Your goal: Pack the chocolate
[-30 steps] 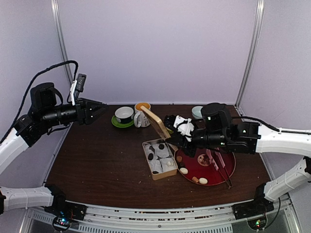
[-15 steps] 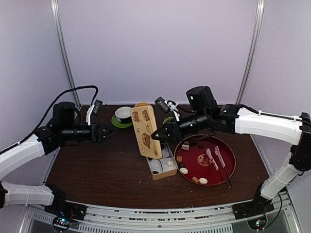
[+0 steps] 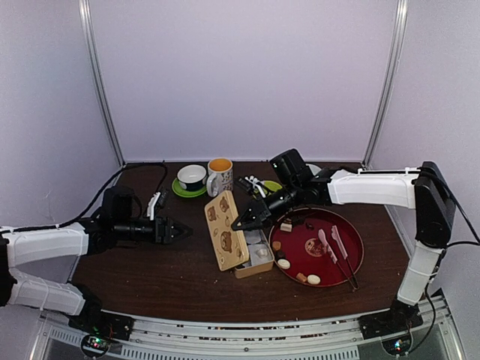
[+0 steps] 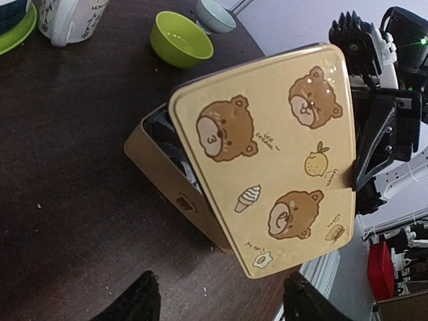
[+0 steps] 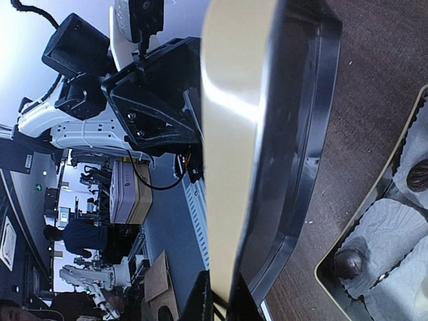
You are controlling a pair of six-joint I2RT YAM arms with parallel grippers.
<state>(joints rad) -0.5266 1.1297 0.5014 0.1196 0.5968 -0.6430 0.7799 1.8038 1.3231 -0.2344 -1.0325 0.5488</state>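
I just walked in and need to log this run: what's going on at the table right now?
The right gripper pinches the edge of the bear-print lid, holding it tilted over the open tin. The tin has some chocolates sitting in paper liners; several more lie on the red tray beside it. The left gripper hovers open, left of the tin, touching nothing.

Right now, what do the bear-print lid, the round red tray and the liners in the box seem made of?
The lid is probably thin metal with a glossy tan print; glare streaks and a rolled dark rim show. The red tray looks smooth and slightly shiny, lacquer or plastic, cannot tell which. The liners look like white pleated paper, matte and crinkled.
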